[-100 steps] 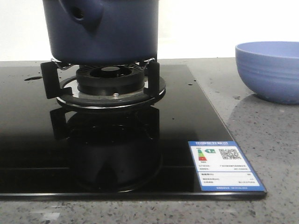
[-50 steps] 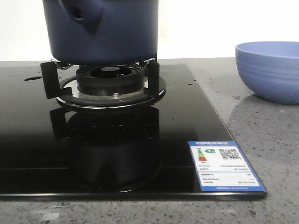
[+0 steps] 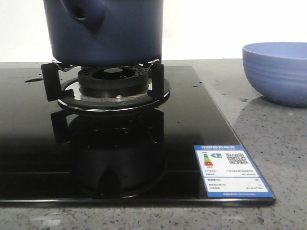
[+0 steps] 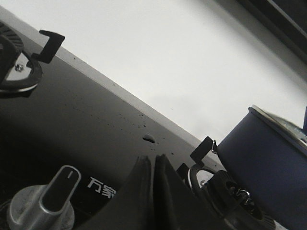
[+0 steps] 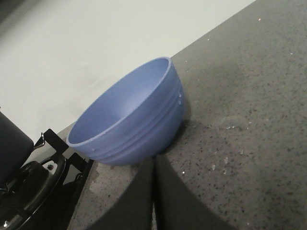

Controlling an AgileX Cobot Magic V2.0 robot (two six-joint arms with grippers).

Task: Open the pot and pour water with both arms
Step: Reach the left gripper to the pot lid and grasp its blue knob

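pot: dark navy pot (image 3: 103,31) sits on the black burner grate (image 3: 103,81) of the glass cooktop (image 3: 120,143), its side stub (image 3: 86,12) facing the front camera; top out of frame
left claw: left gripper (image 4: 154,191) hangs over the cooktop near a silver knob (image 4: 45,203), fingers pressed together, nothing between them
right claw: right gripper (image 5: 153,191) sits over the grey counter (image 3: 278,143), fingers closed and empty
bowl: periwinkle bowl (image 3: 278,72) stands upright on the counter, right of the cooktop
label: blue energy sticker (image 3: 232,170) on the cooktop's near right corner

Plain white wall (image 3: 216,28); speckled grey stone counter (image 3: 283,153)
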